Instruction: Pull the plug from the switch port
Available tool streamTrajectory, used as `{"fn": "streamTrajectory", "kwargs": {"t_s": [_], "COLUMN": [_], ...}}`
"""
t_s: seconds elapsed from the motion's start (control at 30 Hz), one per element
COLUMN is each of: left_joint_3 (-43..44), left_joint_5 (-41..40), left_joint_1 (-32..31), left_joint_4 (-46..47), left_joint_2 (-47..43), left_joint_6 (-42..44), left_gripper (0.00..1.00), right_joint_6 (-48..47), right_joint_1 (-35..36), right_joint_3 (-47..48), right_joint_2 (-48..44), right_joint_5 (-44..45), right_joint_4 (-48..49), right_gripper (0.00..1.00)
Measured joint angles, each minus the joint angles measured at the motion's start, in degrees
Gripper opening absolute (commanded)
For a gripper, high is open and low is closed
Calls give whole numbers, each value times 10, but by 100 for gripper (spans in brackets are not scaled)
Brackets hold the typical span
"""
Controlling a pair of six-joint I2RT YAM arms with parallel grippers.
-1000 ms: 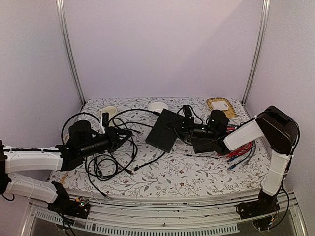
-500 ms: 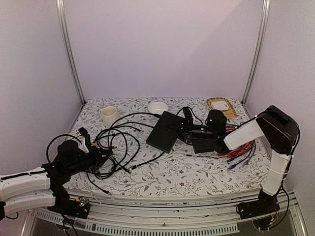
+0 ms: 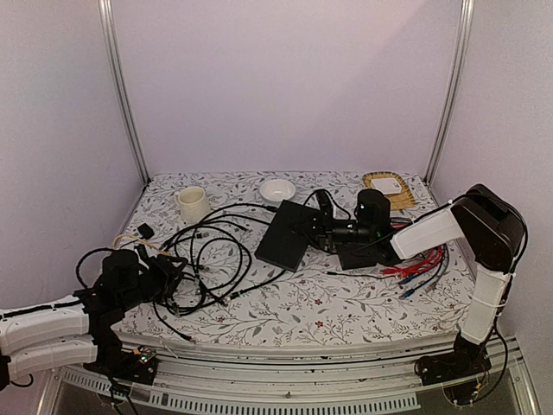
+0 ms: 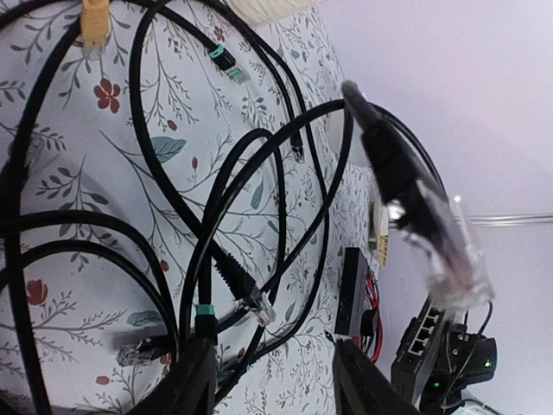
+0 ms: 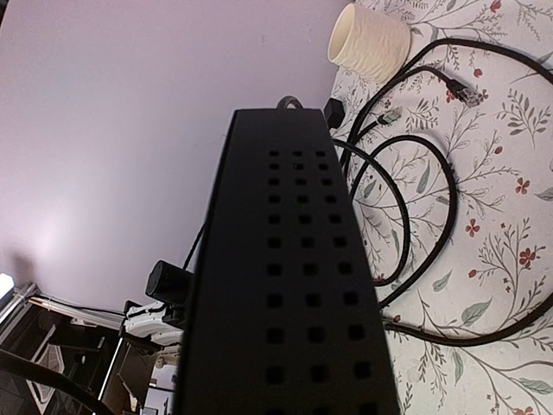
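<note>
The switch [image 3: 283, 235] is a flat black box at mid table. My right gripper [image 3: 321, 229] is shut on its right edge. In the right wrist view the vented face of the switch [image 5: 285, 285] fills the middle and hides my fingers. In the left wrist view the switch [image 4: 422, 333] shows a row of ports that look empty. My left gripper [image 3: 173, 275] is low at the near left, open [image 4: 276, 380], with black cables lying between its fingers. A clear plug on a black cable [image 4: 441, 251] hangs blurred close to the left camera.
A tangle of black cables [image 3: 207, 251] covers the left half of the cloth. A shorter black box [image 3: 359, 256] lies under the right arm beside red and blue wires [image 3: 419, 268]. A mug [image 3: 193, 203], a bowl [image 3: 277, 188] and a basket [image 3: 389, 188] stand along the back.
My left arm has pulled back from beside the switch to the near left corner. My right gripper with the switch has shifted slightly down.
</note>
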Motion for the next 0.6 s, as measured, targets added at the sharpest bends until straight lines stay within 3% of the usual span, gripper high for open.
{"fn": "streamTrajectory", "kwargs": {"t_s": [0.13,0.37,0.6], "left_joint_3": [6,47,108], "left_joint_5": [-13,-40,-50], "left_joint_1": [0,0,-2], "left_joint_4": [-11,-41,-47], "left_joint_2": [-7,-63,-61], "left_joint_6": [-11,-8,31], "left_gripper": [56,57,57], "right_joint_6": [-15,-33,-46], "right_joint_1": [0,2,5], "right_joint_3": [0,1,18], "right_joint_2": [0,-1,-1], "right_joint_5": [0,1,3], "right_joint_4": [-19,-38,-59], "right_gripper": [2,2,2]}}
